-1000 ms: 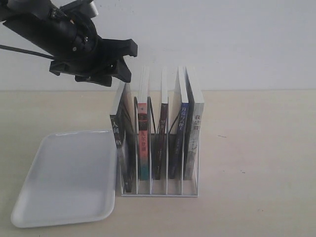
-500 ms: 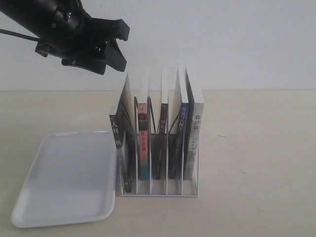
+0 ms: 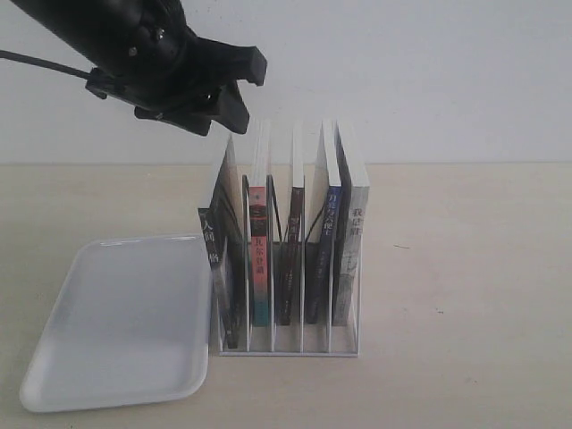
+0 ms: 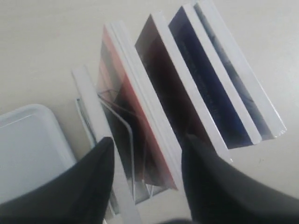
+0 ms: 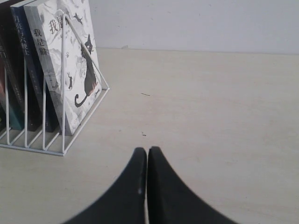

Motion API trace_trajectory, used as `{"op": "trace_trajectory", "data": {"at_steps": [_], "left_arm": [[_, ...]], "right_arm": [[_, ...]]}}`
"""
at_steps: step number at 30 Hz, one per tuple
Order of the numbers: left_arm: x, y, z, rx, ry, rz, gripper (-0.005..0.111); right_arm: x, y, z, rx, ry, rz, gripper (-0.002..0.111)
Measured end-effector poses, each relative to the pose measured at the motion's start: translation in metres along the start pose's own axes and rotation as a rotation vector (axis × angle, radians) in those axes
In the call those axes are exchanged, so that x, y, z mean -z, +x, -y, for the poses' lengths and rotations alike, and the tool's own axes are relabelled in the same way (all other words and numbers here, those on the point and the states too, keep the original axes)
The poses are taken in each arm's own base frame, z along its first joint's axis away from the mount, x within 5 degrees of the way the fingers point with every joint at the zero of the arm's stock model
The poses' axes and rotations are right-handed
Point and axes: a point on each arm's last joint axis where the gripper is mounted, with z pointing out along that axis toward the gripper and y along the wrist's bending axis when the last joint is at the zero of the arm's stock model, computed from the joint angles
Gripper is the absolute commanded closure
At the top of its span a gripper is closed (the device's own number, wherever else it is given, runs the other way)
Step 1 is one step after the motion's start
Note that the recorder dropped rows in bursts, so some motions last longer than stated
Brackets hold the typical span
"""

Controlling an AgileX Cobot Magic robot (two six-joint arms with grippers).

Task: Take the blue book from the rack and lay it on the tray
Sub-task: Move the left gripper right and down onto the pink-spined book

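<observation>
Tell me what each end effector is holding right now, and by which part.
Nothing is held. The left end effector is open above the rack, gripping no book. The right end effector is shut on nothing, over the bare table.

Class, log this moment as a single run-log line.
left gripper: open, above rack | right gripper: shut, empty | blue book: in rack | tray: empty

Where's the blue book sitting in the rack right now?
Exterior view: the blue book stands upright in the rack, right of centre, second from the right, against the white-grey book and well right of the left gripper.
</observation>
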Motion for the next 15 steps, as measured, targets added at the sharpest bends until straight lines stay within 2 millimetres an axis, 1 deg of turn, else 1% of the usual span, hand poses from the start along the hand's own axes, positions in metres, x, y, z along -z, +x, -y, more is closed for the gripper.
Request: {"op": "trace_trajectory", "data": {"at_steps": [2, 5, 9, 12, 15], "left_arm": [[-0.005, -0.002, 0.004, 0.003, -0.008, -0.011, 0.064], [-0.013, -0.006, 0.015, -0.001, -0.002, -0.011, 0.064], [-0.022, -0.015, 0.029, -0.011, -0.023, -0.006, 0.064], [-0.03, -0.019, 0.035, -0.012, -0.047, -0.019, 0.064], [-0.04, -0.022, 0.036, -0.002, -0.069, -0.038, 0.064]], "right_arm": [[0.0, 0.0, 0.0, 0.0, 0.0, 0.0, 0.108], [0.0, 0.0, 0.0, 0.0, 0.0, 0.0, 0.108], [0.0, 0.0, 0.0, 0.0, 0.0, 0.0, 0.108], [0.0, 0.0, 0.0, 0.0, 0.0, 0.0, 0.108], [0.0, 0.0, 0.0, 0.0, 0.0, 0.0, 0.108]]}}
